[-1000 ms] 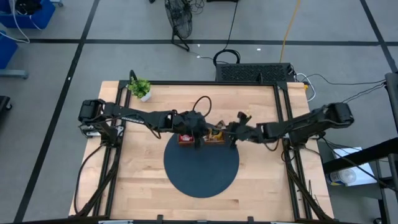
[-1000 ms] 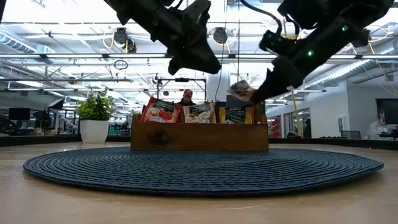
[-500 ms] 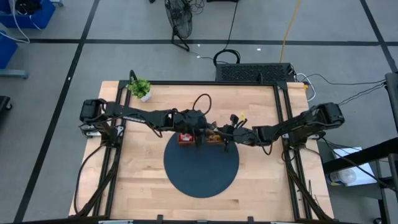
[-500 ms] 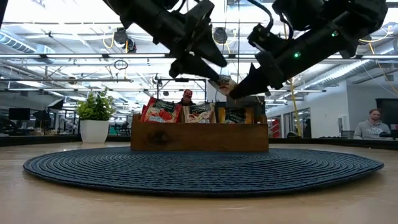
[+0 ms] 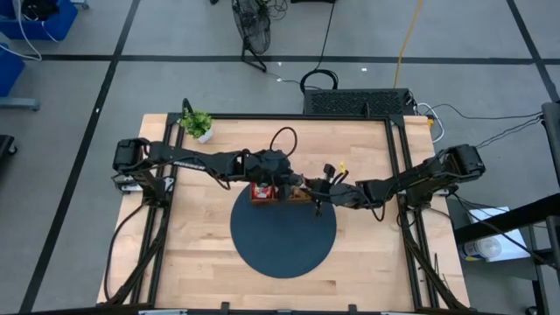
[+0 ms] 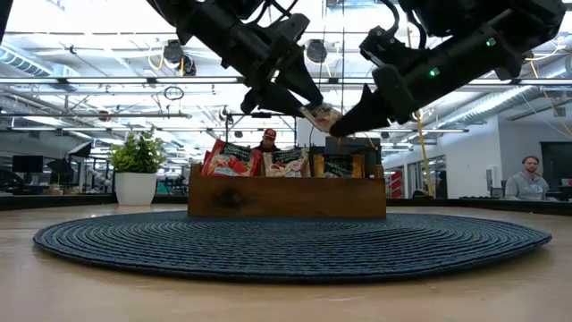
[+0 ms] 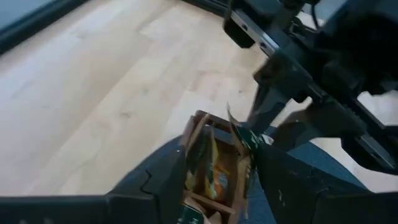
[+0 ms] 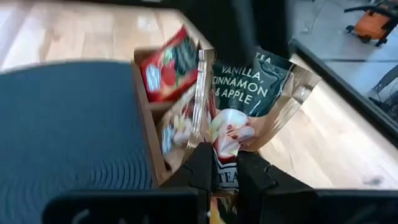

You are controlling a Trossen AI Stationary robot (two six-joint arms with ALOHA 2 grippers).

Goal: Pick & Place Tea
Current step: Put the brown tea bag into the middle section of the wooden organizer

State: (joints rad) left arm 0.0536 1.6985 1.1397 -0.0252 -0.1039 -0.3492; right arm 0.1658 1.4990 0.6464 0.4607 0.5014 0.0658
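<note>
Light wooden table (image 5: 367,254), round dark woven mat (image 5: 283,245) at its middle, small potted plant (image 5: 198,124) at 1 corner

High view straight down; low view level, close; both share wooden tray (image 5: 282,194)

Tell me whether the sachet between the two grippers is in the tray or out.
Out: the sachet hangs above the wooden tray, pinched by the right gripper, left gripper meeting it.

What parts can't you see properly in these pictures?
- High view: the wooden tray sits mostly under both arms; its sachets are too small to count.
- Low view: the tray's front wall hides the sachets' lower halves.
- Left wrist view: blurred; print on the held sachet is unreadable.
</note>
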